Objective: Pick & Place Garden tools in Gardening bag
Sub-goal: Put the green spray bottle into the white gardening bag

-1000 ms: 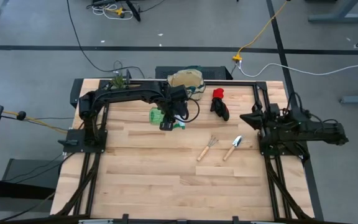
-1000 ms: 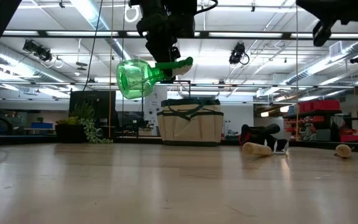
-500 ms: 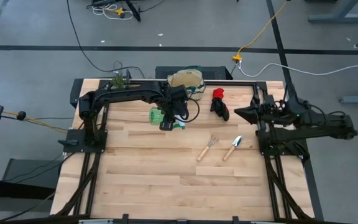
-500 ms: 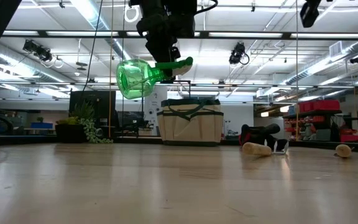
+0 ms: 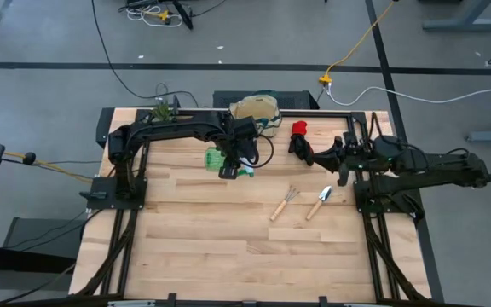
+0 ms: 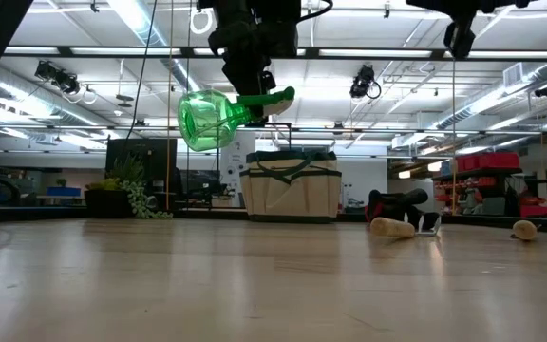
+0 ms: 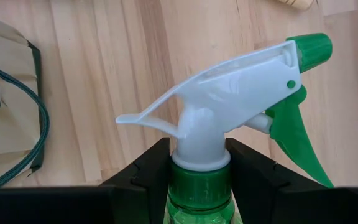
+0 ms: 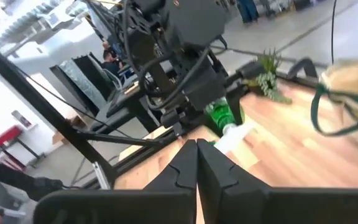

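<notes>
Clearly, the green spray bottle (image 6: 218, 114) hangs in the air above the table (image 5: 228, 230), held at its neck by the left gripper (image 5: 231, 160). The low view shows it lying on its side well over the wood, with the round translucent body toward one side and the green trigger toward the other. The left wrist view gives what the other views hide: two dark fingers (image 7: 148, 171) press on both sides of the green collar, under the white spray head (image 7: 229, 99), and a corner of the gardening bag (image 7: 5, 112) lies on the wood below. From above, the beige bag (image 5: 255, 109) stands at the far edge of the table, just beyond the held bottle, and the small leafy plant (image 5: 163, 111) stands near the far left corner. The red-and-black glove (image 5: 300, 141) lies to the right of the bag. Nearer the front, the hand rake (image 5: 283, 203) and the trowel (image 5: 319, 202) lie side by side, a little apart, both slanted. The right gripper (image 5: 324, 156) is in the air close to the glove, not touching it; its wrist view shows the two fingertips (image 8: 188, 163) pressed together with nothing between them, and the left arm with the bottle farther off. The low view shows the handles of the two tools and the glove behind them.
</notes>
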Robot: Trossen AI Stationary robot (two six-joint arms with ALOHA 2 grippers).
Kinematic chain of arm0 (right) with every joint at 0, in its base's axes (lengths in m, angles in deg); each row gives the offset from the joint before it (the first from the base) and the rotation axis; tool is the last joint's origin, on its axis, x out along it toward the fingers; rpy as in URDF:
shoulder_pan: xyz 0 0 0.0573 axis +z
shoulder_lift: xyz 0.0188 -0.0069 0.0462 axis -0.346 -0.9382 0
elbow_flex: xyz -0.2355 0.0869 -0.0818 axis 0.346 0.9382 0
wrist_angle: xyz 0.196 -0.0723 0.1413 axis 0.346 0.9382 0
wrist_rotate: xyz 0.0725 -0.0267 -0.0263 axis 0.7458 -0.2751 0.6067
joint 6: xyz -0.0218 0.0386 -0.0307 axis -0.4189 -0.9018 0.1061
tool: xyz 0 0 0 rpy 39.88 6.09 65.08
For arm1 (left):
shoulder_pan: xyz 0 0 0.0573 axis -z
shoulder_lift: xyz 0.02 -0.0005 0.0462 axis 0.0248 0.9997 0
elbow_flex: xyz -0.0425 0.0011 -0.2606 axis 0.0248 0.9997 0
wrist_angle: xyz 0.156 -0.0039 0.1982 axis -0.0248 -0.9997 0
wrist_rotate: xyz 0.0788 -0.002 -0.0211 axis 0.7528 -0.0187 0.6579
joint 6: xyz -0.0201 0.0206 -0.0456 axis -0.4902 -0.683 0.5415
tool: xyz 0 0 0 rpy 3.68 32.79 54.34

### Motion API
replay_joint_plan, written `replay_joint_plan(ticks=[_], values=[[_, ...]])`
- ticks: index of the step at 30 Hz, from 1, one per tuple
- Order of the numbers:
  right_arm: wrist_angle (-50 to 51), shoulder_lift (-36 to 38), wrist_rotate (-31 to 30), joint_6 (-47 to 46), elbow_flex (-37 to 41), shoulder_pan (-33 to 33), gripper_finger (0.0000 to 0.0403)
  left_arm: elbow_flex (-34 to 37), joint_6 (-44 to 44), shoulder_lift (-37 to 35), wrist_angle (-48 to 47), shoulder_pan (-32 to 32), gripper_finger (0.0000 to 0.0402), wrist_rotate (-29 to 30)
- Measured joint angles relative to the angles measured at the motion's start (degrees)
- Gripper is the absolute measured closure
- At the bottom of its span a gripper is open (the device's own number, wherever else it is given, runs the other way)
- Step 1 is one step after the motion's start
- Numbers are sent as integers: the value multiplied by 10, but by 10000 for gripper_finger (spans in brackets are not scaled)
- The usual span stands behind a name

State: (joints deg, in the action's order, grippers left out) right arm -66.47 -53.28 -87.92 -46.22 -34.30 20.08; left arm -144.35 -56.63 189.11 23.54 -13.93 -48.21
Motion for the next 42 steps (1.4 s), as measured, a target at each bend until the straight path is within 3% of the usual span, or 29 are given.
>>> replay_joint_plan(ticks=[10, 24, 34, 42], values=[[0, -57, 0, -106, 0, -12, 360, 0, -5, 0, 0, 0, 253, 0], [-29, -158, 7, -192, 1, -33, 230, 0, -5, 0, 0, 0, 253, 0], [-60, -211, 67, -243, 1, -59, 153, 0, -13, 0, 0, 0, 253, 0], [-135, -273, 97, -257, 1, -81, 124, 0, -19, 0, 0, 0, 253, 0]])
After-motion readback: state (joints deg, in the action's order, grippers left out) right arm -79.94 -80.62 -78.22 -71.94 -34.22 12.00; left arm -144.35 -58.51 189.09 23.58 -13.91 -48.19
